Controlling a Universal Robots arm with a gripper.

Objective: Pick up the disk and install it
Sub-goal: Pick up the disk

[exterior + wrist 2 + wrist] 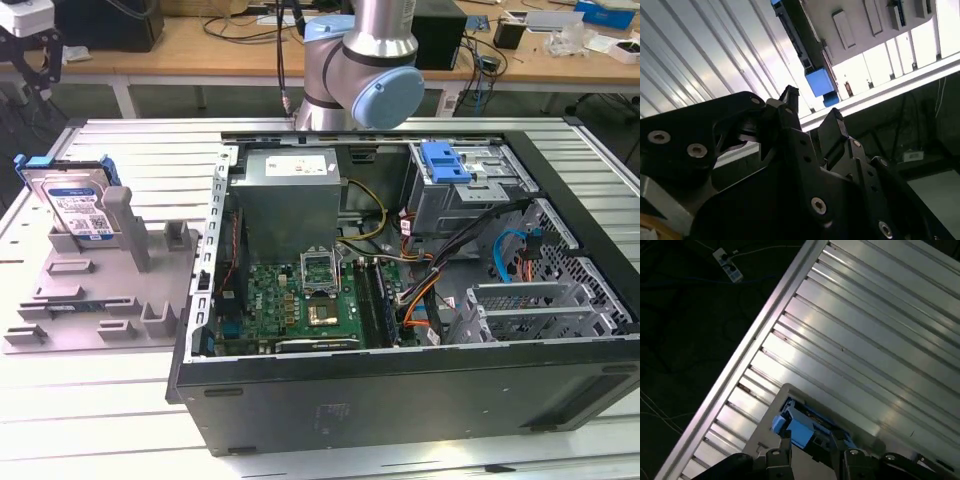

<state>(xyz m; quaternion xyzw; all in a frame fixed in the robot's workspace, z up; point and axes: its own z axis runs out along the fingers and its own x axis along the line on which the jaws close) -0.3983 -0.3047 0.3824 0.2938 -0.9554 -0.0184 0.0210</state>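
In both wrist views the gripper [811,112] [816,457] showed its black fingers [789,100] parted and empty. The blue carrier edge of the disk [819,84] lay beyond the gap, untouched. The exterior view added the disk's labelled face [78,205], leaning in a grey fixture [100,300] on the slatted bench [100,420], to the exterior view's left of the open computer case [400,390].

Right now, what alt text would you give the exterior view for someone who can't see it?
An open computer case lies on a ribbed metal table, its circuit board exposed. At the exterior view's left, the disk stands in a grey holder, outside the case. A robot arm rises behind the case.
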